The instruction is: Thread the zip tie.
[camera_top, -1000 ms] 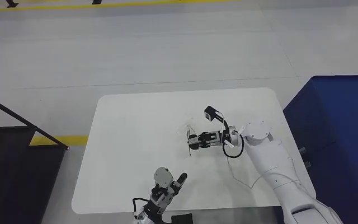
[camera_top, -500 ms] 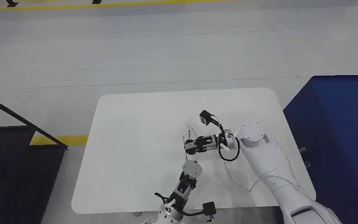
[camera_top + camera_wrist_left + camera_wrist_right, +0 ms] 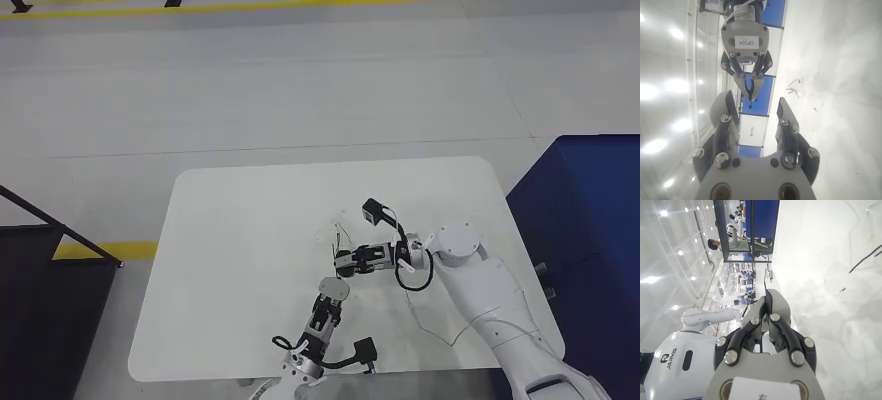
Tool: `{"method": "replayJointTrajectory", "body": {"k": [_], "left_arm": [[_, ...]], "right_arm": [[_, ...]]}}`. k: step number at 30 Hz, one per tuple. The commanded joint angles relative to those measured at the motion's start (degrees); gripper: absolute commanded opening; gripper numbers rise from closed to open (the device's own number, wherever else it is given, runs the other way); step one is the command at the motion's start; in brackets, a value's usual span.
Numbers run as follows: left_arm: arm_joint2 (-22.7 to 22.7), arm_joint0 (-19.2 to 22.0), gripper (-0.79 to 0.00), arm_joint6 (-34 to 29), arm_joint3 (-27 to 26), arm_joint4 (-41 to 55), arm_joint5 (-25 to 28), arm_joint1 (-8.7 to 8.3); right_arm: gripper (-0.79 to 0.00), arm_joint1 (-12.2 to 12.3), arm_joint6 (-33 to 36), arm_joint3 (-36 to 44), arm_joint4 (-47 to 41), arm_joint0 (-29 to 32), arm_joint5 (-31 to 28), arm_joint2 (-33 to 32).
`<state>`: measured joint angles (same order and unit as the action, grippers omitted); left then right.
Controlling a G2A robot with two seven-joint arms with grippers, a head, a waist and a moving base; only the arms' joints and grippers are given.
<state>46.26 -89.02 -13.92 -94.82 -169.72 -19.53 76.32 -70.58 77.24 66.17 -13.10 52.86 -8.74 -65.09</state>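
Zip tie [image 3: 749, 89] pinched in right tool [image 3: 750, 98] — left tool [image 3: 755, 102] agape.

Zip tie [image 3: 748, 91] in right hand [image 3: 766, 296]

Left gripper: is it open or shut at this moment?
Open. The left gripper has its fingers standing wide apart, not holding anything.

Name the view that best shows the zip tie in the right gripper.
Left wrist view: it faces the right gripper, the black zip tie pinched between its shut fingers. The right wrist view gives a thin strand past the fingertips; in the top view it is too small.
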Motion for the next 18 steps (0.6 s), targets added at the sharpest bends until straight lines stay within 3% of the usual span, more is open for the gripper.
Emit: {"method": "replayJointTrajectory", "body": {"k": [1, 6, 15, 17, 18], "left_arm": [[-0.03, -0.01, -0.477, 0.04, -0.15, 0.16, -0.46, 0.12], [0.05, -0.14, -0.514, 0.13, -0.25, -0.11, -0.81, 0.32], [0.20, -0.33, -0.785, -0.20, 0.09, -0.13, -1.01, 0.75], [0.19, -0.34, -0.785, -0.19, 0.13, 0.08, -1.11, 0.86], [0.18, -0.27, -0.785, -0.08, 0.10, 0.16, -1.55, 0.92]], "right_arm": [[-0.785, 0.13, -0.11, 0.34, 0.10, 0.21, -0.01, 0.05], [-0.785, 0.41, -0.47, 1.07, 0.31, 0.60, 0.03, 0.33], [-0.785, 0.95, -0.26, 2.10, -0.25, 1.13, -0.38, 0.39], [-0.785, 1.13, 0.17, 2.36, 0.04, 1.22, -0.46, 0.40], [-0.662, 1.25, 0.71, 2.42, 0.70, 1.09, -0.04, 0.53]]}}
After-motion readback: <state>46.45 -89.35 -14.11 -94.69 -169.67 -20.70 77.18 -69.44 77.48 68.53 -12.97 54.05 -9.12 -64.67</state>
